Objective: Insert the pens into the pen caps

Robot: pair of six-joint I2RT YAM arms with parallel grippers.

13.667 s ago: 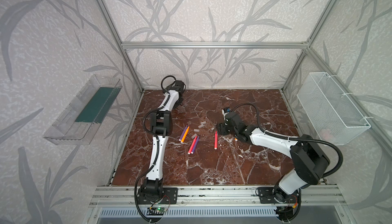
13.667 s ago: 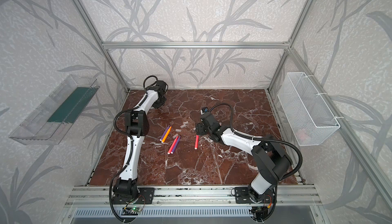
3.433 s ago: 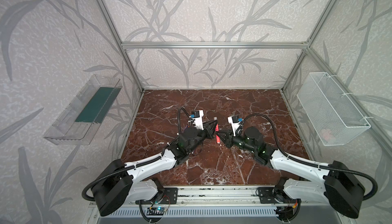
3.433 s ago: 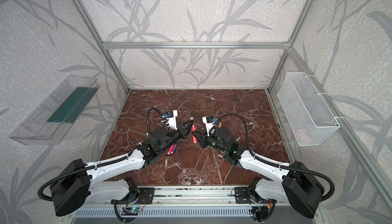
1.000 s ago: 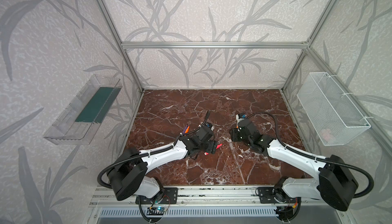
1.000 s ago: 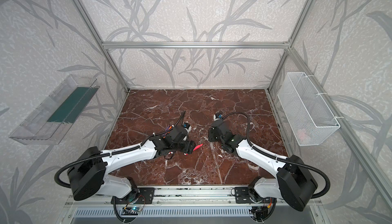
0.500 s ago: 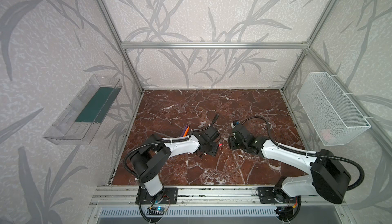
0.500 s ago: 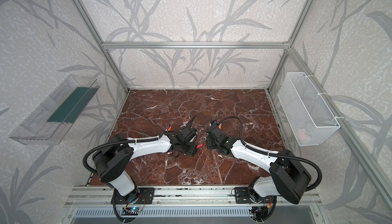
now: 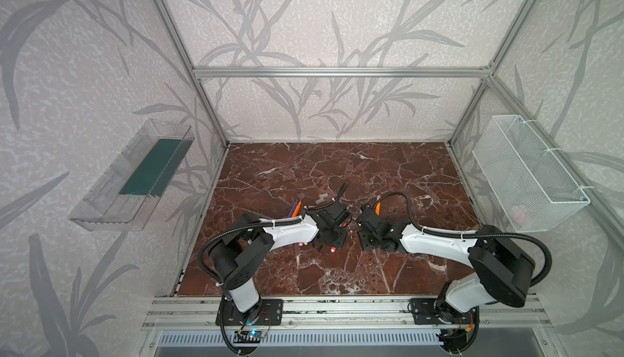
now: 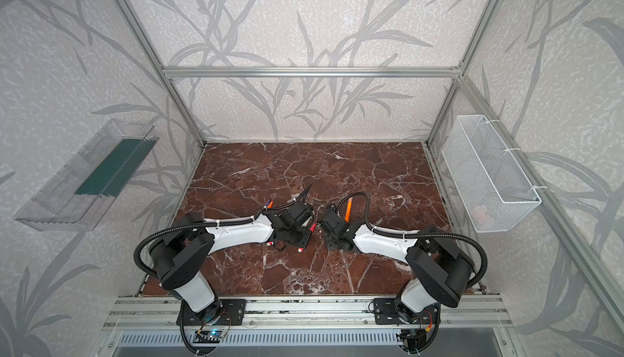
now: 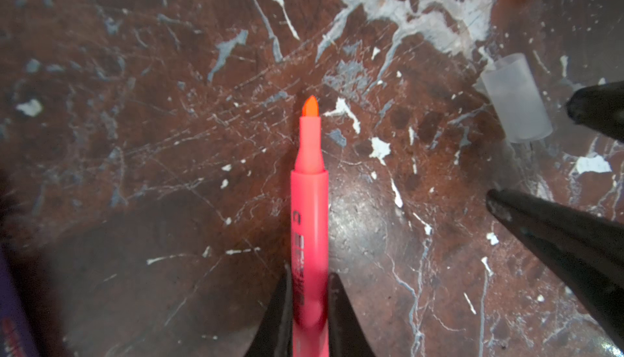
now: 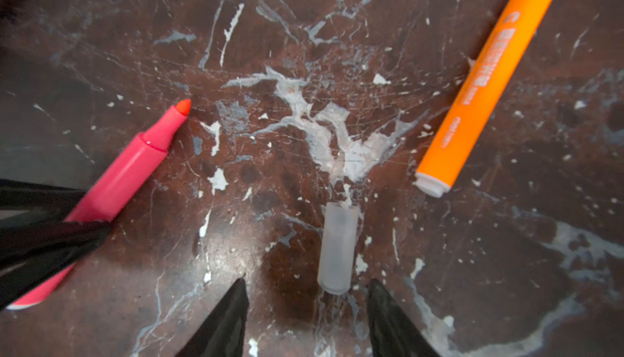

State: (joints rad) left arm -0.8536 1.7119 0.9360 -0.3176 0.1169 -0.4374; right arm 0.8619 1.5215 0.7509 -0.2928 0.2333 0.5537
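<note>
The left gripper (image 11: 309, 274) clenched the pink-red pen (image 11: 309, 210); the right gripper (image 12: 306, 281) stood released, jaws flanking a translucent pen cap (image 12: 336, 247) on the marble (image 12: 101, 34).

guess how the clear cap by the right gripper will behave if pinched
The pen cap is a round tube lying on smooth marble, so it likely rolls if nudged. Thin translucent plastic: probably light, perhaps slippery.

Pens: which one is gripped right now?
The pink-red pen, bare tip out: the left gripper is clamped on its barrel. The orange pen and purple pen lie loose, nothing gripping them.
</note>
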